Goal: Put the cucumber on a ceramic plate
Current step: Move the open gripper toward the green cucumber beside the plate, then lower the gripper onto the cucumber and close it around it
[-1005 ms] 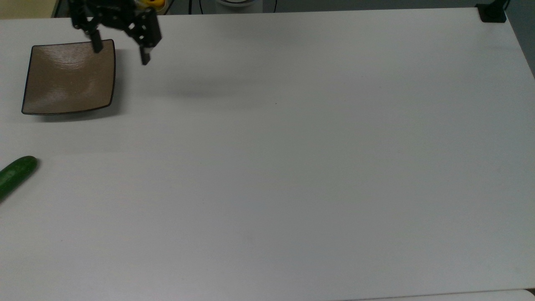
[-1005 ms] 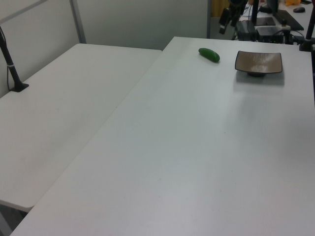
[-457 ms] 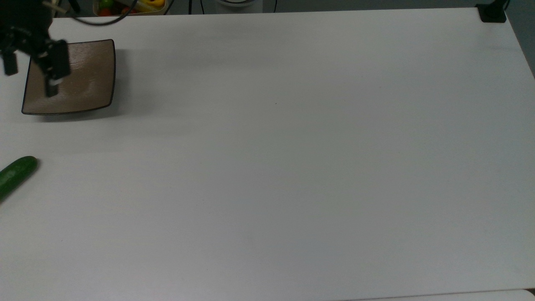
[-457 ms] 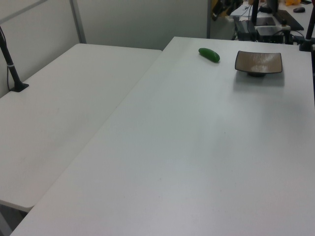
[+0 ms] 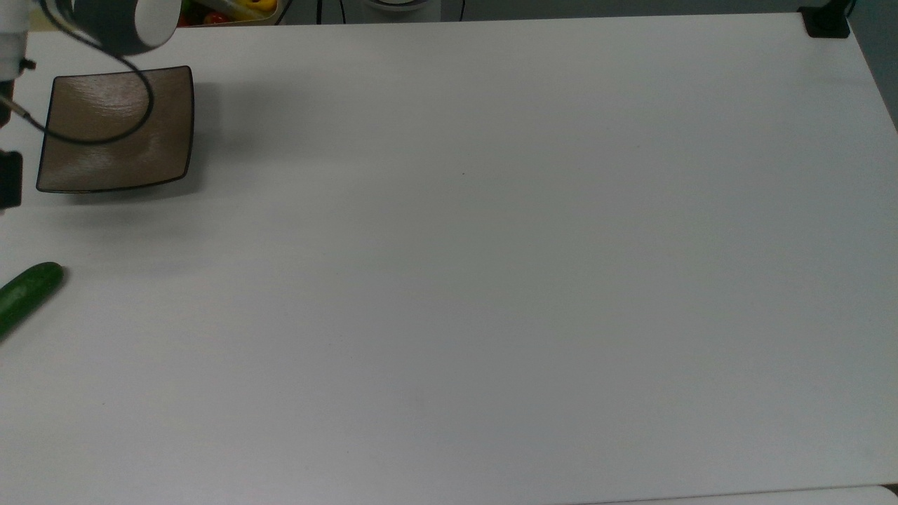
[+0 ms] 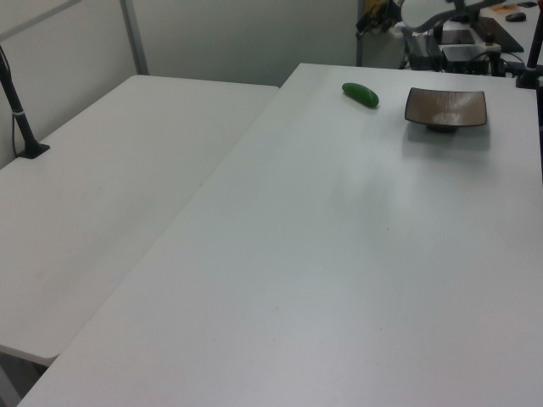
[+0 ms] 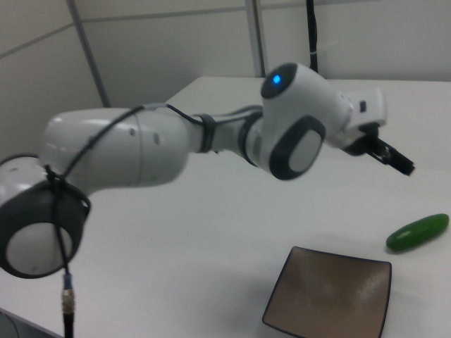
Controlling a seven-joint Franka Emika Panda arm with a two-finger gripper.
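The cucumber (image 5: 27, 293) lies on the table (image 5: 491, 280) at the top view's left edge, well apart from the empty plate (image 5: 116, 130). The gripper (image 7: 392, 158) hangs above the table between them; it is open. To grasp well, it should descend over the cucumber's middle, straddling it crosswise to stop rolling.

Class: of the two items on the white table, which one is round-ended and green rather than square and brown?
The cucumber; the ceramic plate beside it is square and brown.
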